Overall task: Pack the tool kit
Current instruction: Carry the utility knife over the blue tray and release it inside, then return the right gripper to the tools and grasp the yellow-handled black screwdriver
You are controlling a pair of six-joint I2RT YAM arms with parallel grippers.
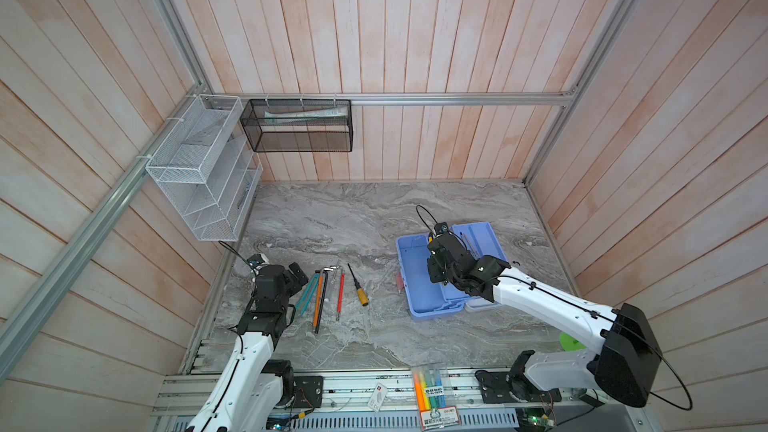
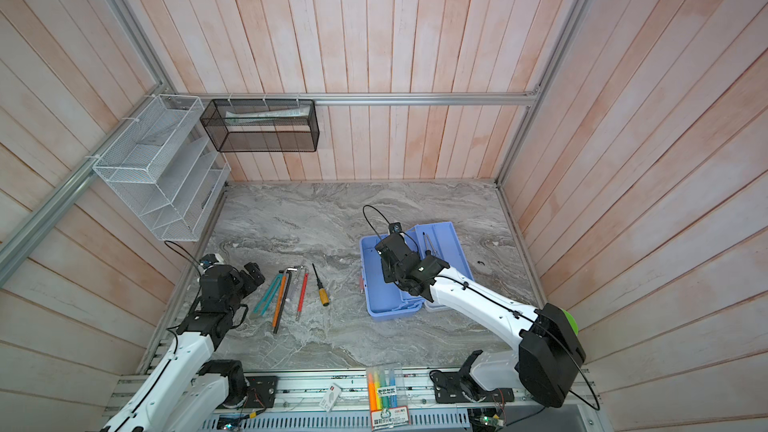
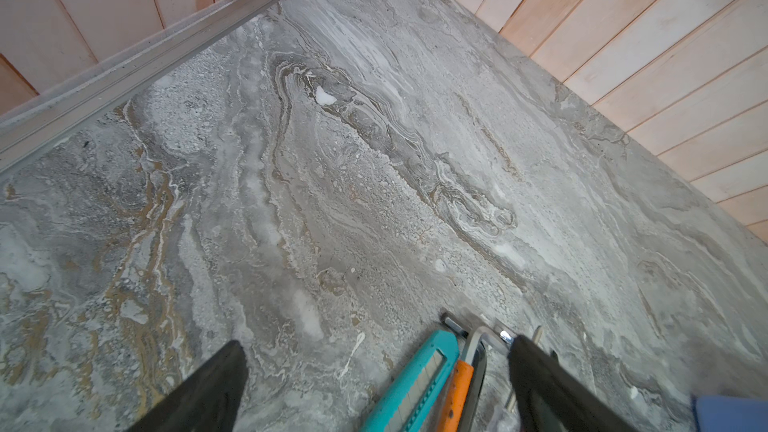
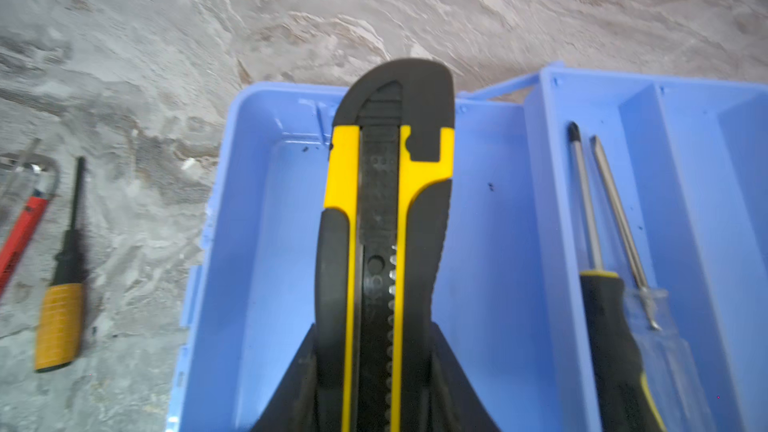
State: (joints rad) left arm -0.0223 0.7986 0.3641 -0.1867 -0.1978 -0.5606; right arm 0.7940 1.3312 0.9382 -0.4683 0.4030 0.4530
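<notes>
The tool kit (image 1: 409, 280) (image 2: 374, 284) lies open right of centre, its light blue base (image 4: 270, 263) bare inside. Its swung-out tray (image 4: 685, 201) holds two screwdrivers (image 4: 598, 263). My right gripper (image 1: 436, 275) (image 4: 376, 351) hangs over the base, shut on a yellow-black utility knife (image 4: 382, 184). On the table at the left lie a teal knife (image 1: 306, 292) (image 3: 415, 384), an orange tool (image 1: 318, 301) (image 3: 457, 392), hex keys (image 1: 326, 284), a red tool (image 1: 340, 295) and a yellow-handled screwdriver (image 1: 360, 290). My left gripper (image 1: 297, 274) (image 3: 376, 344) is open just left of them, holding nothing.
A clear pack of highlighters (image 1: 432, 392) and a small white box (image 1: 378, 396) lie on the front rail. A white mesh rack (image 1: 199, 168) and a black mesh basket (image 1: 297, 126) hang on the walls. A green object (image 1: 571, 340) sits behind the right arm.
</notes>
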